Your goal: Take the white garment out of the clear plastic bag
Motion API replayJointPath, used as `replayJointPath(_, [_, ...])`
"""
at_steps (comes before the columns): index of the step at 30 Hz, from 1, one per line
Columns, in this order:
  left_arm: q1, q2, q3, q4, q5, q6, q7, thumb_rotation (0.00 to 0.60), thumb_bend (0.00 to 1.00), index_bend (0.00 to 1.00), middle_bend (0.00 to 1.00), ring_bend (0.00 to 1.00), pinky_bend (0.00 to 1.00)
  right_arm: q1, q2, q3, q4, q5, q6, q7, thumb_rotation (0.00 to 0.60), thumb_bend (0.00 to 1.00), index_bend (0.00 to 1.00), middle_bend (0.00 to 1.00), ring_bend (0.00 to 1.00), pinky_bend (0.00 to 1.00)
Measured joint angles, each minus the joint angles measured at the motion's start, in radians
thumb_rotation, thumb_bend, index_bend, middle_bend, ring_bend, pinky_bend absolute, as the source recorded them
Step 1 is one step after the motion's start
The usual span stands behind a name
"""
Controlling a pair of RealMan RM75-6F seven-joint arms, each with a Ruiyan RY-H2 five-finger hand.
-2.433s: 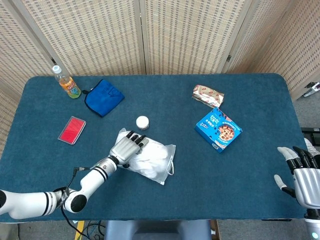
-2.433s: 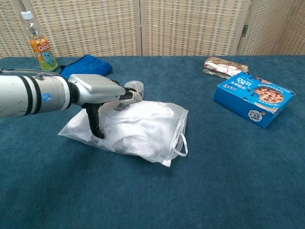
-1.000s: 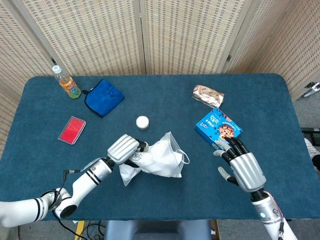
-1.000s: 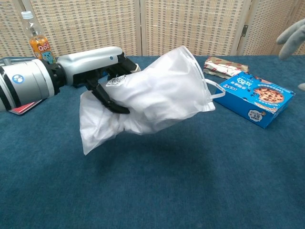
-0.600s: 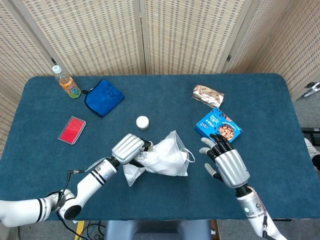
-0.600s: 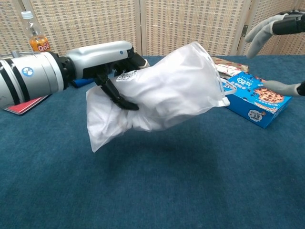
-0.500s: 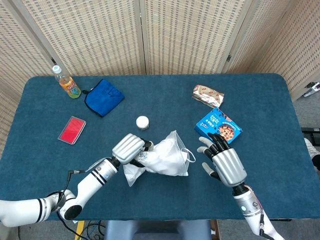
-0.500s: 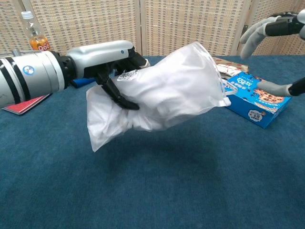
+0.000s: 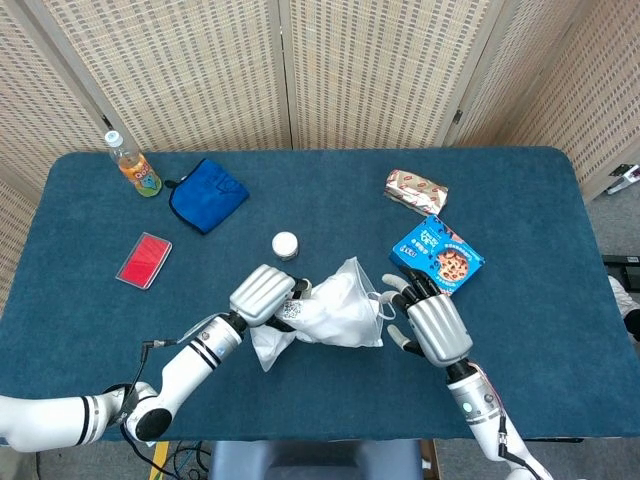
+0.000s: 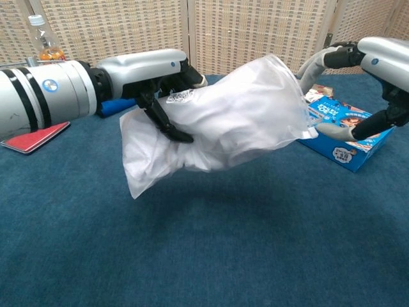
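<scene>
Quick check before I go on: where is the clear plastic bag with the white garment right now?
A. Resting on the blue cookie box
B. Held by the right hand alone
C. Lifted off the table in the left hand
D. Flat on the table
C: the left hand grips the clear plastic bag clear of the blue table.

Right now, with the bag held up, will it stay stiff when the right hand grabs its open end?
Probably not. The clear plastic bag sags below the left hand, so it looks floppy. Its glossy film may slip between the right hand fingers.

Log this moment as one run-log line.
left hand: holds clear plastic bag aloft | right hand: open at bag mouth | white garment: inside bag
</scene>
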Motion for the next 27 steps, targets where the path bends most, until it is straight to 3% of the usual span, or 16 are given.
replayJointPath(27, [-0.085, -0.051, -0.039, -0.035, -0.156, 0.026, 0.145, 0.6, 0.29, 0.53, 0.61, 0.61, 0.68, 0.021, 0.007, -0.004, -0.014, 0.044, 0.017, 0.036, 0.6, 0.27, 0.39, 0.21, 0.07, 0.16])
